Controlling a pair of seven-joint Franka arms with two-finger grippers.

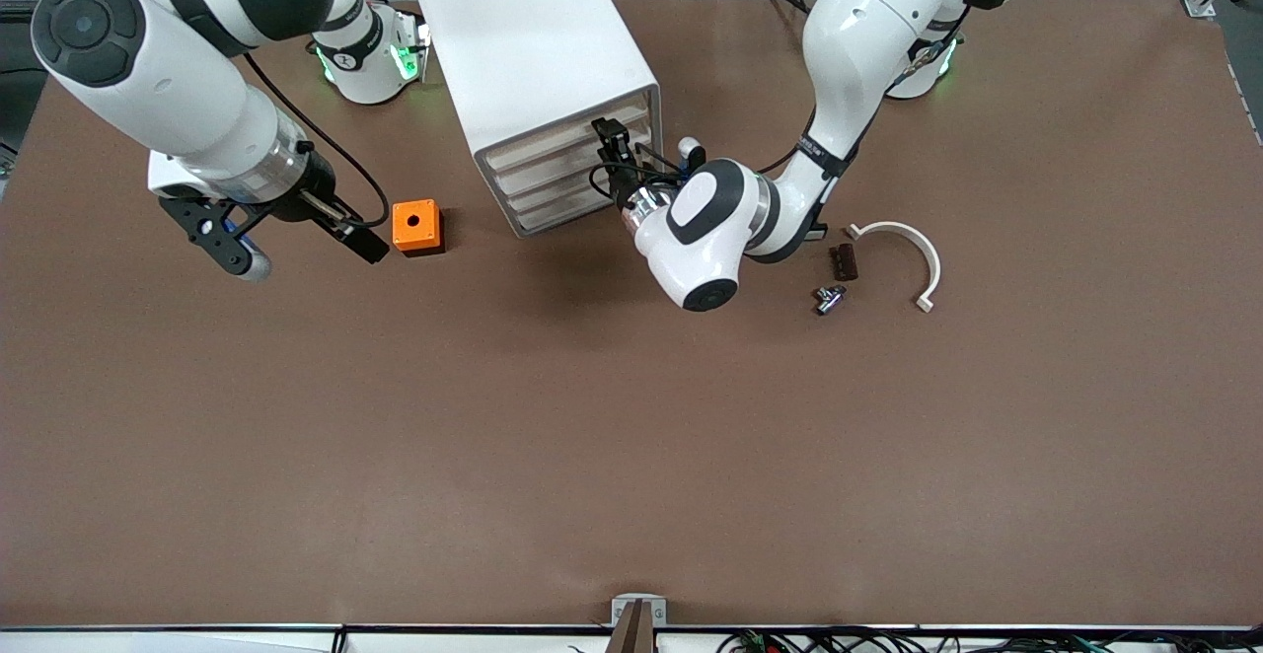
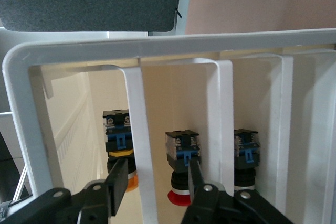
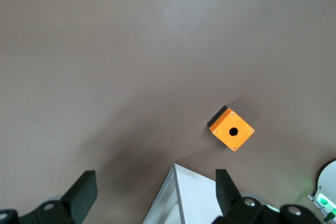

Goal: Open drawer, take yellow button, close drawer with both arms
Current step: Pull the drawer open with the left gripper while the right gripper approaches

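Note:
The white cabinet (image 1: pixel 533 41) stands near the robots' bases, mid table. Its topmost drawer (image 1: pixel 553 140) looks pushed in. My left gripper (image 1: pixel 612 155) is at that drawer's front, open. In the left wrist view its fingers (image 2: pixel 118 182) stand on either side of a white upright bar (image 2: pixel 140 145) of the drawer, without touching it. Inside, the button (image 2: pixel 116 132) with the orange cap stands alone; a red-capped one (image 2: pixel 181 153) and a third one (image 2: pixel 245 148) are each in another drawer. My right gripper (image 1: pixel 296 244) is open and empty, above the table beside the orange cube (image 1: pixel 415 226).
The orange cube with a round hole (image 3: pixel 231 130) and a cabinet corner (image 3: pixel 189 198) show in the right wrist view. A white curved part (image 1: pixel 908 244), a small dark block (image 1: pixel 844 260) and a small switch part (image 1: pixel 829 298) lie toward the left arm's end.

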